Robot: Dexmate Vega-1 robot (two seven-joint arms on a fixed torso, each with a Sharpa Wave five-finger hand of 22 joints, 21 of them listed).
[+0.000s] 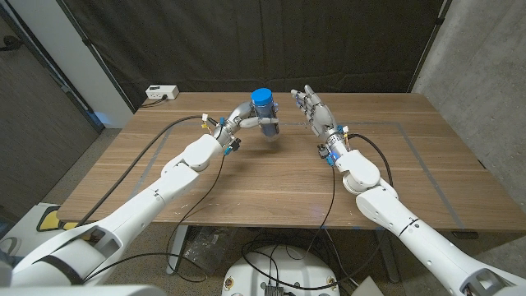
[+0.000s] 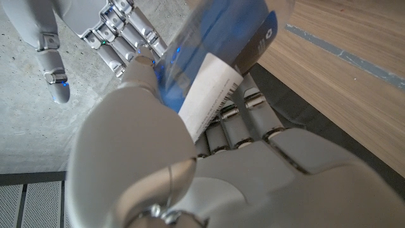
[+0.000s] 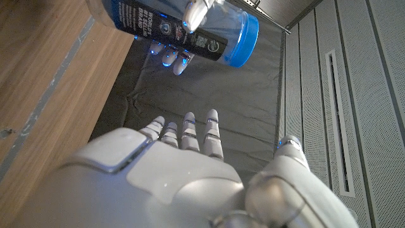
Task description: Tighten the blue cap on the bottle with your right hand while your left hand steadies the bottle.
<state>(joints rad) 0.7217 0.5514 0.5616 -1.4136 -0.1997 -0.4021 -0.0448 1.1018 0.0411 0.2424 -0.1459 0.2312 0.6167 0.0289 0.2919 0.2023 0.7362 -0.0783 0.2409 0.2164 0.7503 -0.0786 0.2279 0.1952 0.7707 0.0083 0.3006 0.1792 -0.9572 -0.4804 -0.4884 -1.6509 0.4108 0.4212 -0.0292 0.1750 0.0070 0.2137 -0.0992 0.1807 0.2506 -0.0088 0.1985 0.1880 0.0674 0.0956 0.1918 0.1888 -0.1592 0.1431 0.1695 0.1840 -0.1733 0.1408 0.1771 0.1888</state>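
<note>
Bottle (image 1: 266, 123) near the table's (image 1: 246, 181) far edge, gripped in my left hand (image 1: 234, 122) | blue cap (image 1: 263, 98) on top | my right hand (image 1: 312, 107) spread, empty, just beside | step: reaching for cap | next: close fingers around cap, twist.

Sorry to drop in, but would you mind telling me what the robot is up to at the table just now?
It is working on a bottle with a blue cap. The left hand grips the bottle's body and holds it up over the wooden table. The right hand is beside the cap with fingers spread, not touching it, so no tightening is underway at this moment.
</note>
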